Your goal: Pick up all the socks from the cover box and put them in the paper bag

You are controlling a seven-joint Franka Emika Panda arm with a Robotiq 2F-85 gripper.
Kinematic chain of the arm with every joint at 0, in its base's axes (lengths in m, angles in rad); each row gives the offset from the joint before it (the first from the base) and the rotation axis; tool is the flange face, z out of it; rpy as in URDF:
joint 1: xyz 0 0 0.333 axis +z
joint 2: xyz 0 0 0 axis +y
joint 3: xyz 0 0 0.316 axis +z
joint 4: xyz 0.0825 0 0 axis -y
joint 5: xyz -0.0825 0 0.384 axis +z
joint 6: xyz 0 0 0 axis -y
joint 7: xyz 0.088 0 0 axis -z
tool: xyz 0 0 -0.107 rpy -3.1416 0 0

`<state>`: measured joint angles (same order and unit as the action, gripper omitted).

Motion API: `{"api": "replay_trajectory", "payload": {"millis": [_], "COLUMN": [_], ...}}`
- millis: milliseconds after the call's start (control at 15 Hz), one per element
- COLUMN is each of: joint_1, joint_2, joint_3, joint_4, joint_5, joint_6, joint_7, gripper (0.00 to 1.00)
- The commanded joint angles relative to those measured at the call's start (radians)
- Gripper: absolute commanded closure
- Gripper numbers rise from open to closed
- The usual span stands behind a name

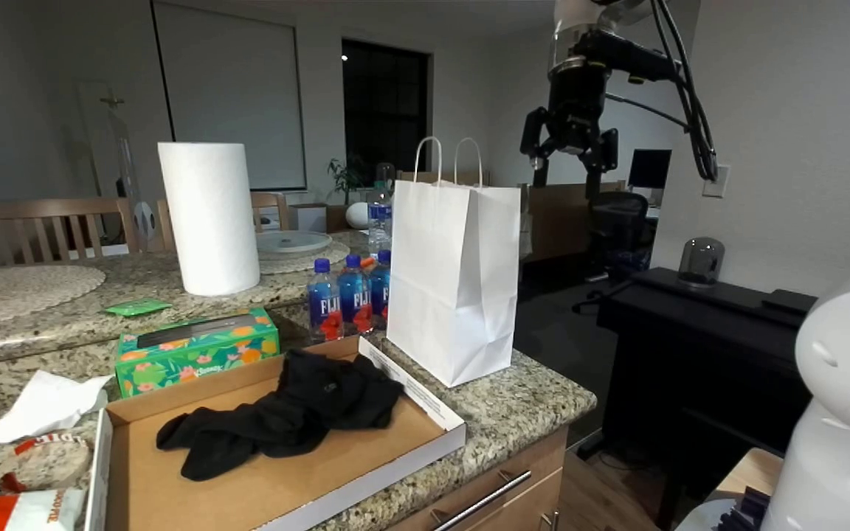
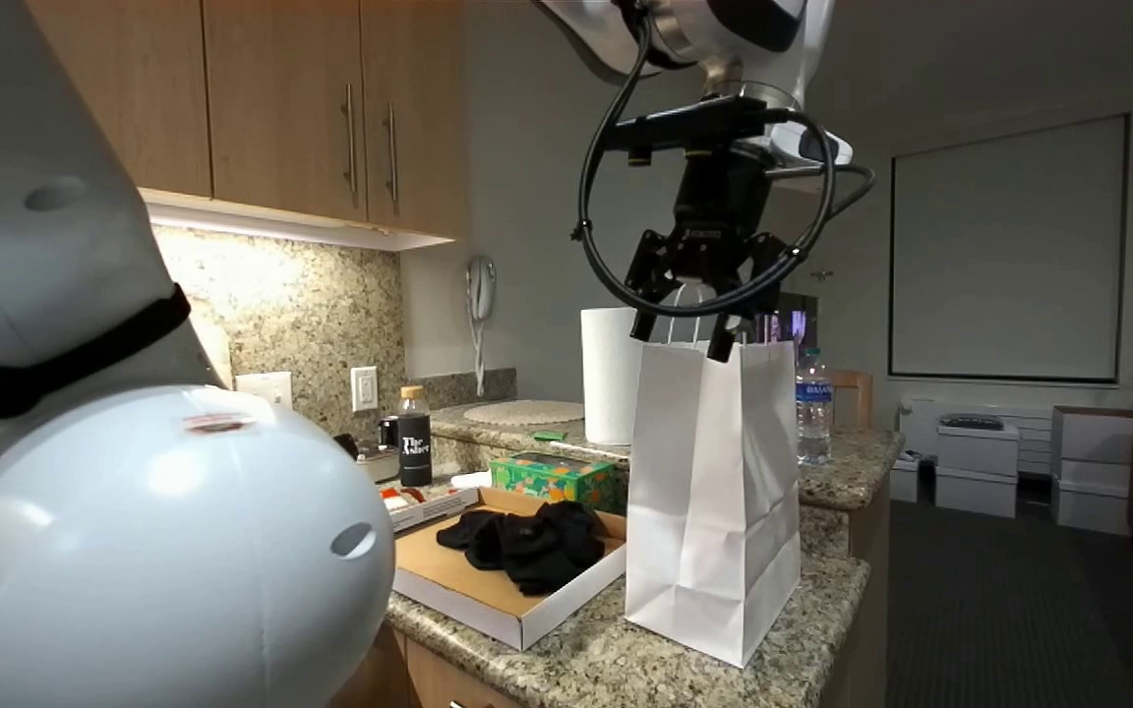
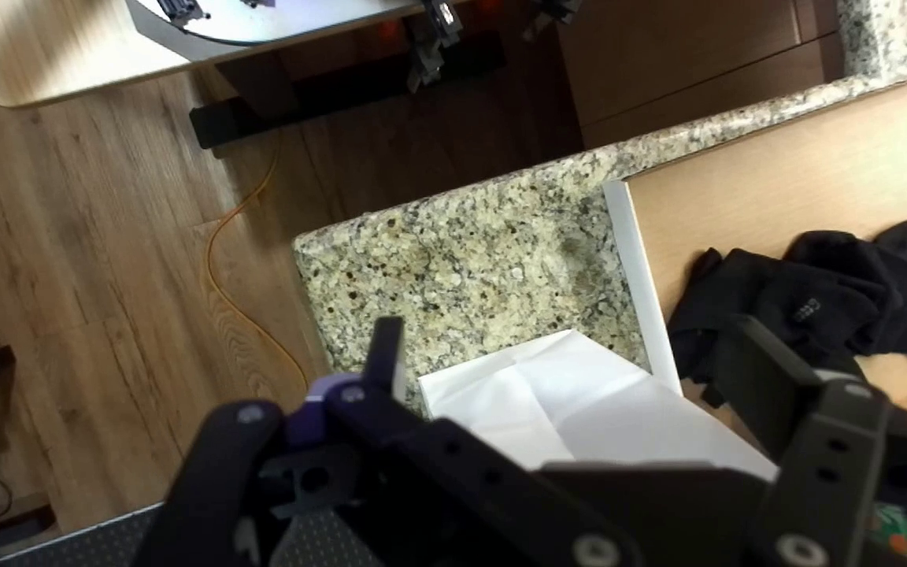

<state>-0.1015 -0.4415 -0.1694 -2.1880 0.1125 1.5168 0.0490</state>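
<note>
two bottles (image 1: 355,291) near the paper bag (image 1: 429,280) plainly read fiji

Socks (image 1: 285,417) in box (image 1: 263,487), bag (image 1: 451,287) beside, seemingly apart

black socks (image 1: 288,420) lie bunched in box (image 1: 248,498) beside upright bag (image 1: 432,284)

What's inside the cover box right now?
A bunched pile of black socks lies in the cover box, leaving part of its floor in sight. The pile hides anything beneath; the sock count cannot be told.
</note>
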Motion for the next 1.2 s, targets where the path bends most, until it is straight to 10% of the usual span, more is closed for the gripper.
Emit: {"api": "replay_trajectory", "payload": {"millis": [0,533,1133], "joint_1": [0.0,0.086,0.133], "joint_2": [-0.138,-0.297,-0.039], "joint_3": [0.068,0.233,0.551], "joint_4": [-0.087,-0.088,-0.111], "joint_5": [0.045,0.22,0.154], "joint_6": [0.021,0.054,0.712], "joint_7": [0.048,0.095,0.41], "gripper": [0.0,0.0,0.0]}}
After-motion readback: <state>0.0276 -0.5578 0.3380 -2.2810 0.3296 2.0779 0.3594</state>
